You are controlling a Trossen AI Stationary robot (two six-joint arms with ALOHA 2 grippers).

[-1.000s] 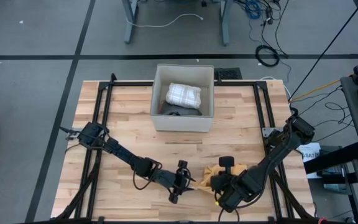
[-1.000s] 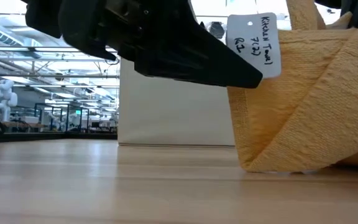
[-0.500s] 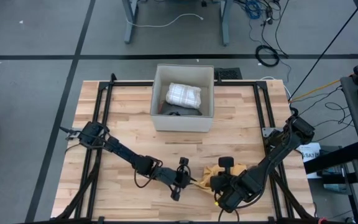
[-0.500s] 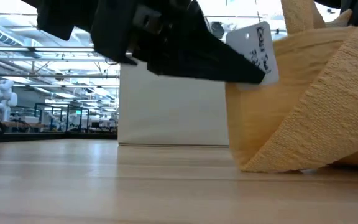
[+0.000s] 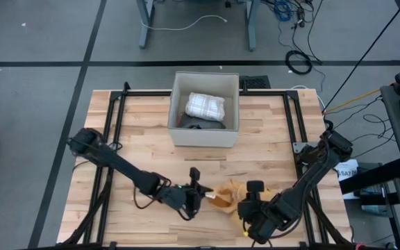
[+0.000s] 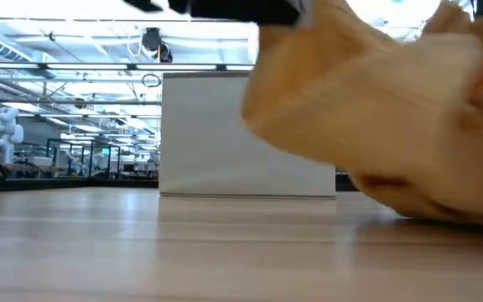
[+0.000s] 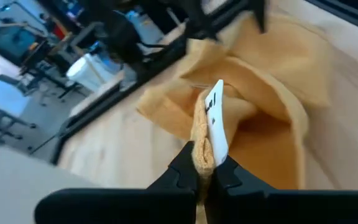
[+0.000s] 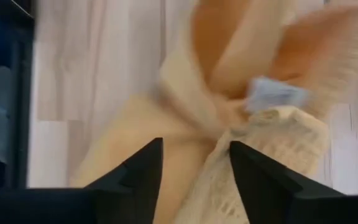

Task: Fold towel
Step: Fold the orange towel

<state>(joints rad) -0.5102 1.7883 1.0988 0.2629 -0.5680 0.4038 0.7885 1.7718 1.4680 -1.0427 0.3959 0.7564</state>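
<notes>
Towel [image 5: 229, 194] lies bunched on the worktop [image 5: 255, 149] near its front edge, a little right of centre. My left claw [image 5: 197, 195] is at the towel's left edge, pinching a fold with the tag [image 7: 214, 122] beside it. My right claw [image 5: 247, 208] is at the towel's front right, fingers apart over the cloth. Box [image 5: 205, 108] stands at the rear centre of the worktop, well behind the towel. A folded cloth [image 5: 205, 105] lies inside the box. Low view: towel [image 6: 376, 126] in front of and to the right of the box [image 6: 247, 134].

Left fingers [image 7: 180, 174] pinch the yellow towel's [image 7: 253, 99] tagged edge.
</notes>
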